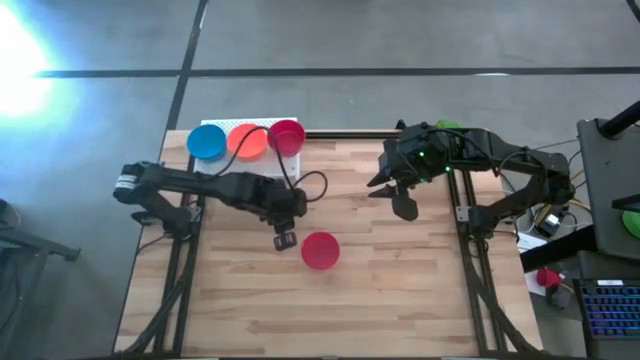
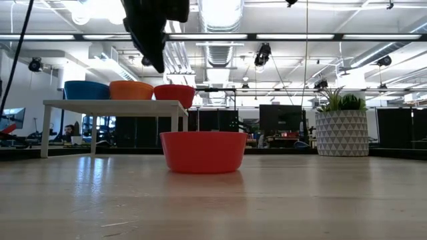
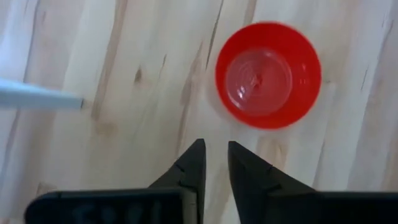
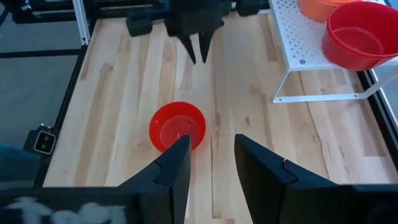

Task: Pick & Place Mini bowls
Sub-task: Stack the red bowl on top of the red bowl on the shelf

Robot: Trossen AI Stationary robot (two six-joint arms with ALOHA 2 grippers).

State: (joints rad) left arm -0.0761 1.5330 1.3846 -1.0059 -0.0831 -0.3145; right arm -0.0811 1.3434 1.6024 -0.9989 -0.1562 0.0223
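High view: a small round glossy red plastic bowl (image 1: 320, 250) sits alone on the pale wooden table (image 1: 400, 290), near its middle. The left gripper (image 1: 285, 240) hangs just left of it, apart from it. The right gripper (image 1: 403, 205) waits over the right half of the table, well apart from that bowl. On a white perforated rack (image 1: 290, 160) at the far left stand a blue bowl (image 1: 207, 142), an orange bowl (image 1: 246, 140) and a second red bowl (image 1: 286, 135) in a row.

Low view: the lone red bowl (image 2: 203, 151) stands upright on the tabletop; a dark arm hangs above, left of it. The three bowls sit on the rack behind. A white patterned pot with a green plant (image 2: 341, 128) stands far right.

Left wrist view: the left gripper's (image 3: 214, 163) fingers stand slightly parted with nothing between them; the red bowl (image 3: 268, 74) lies just ahead, untouched.

Right wrist view: the right gripper (image 4: 211, 152) is parted and empty, as far as this angle shows; the red bowl (image 4: 177, 126) lies beyond it.
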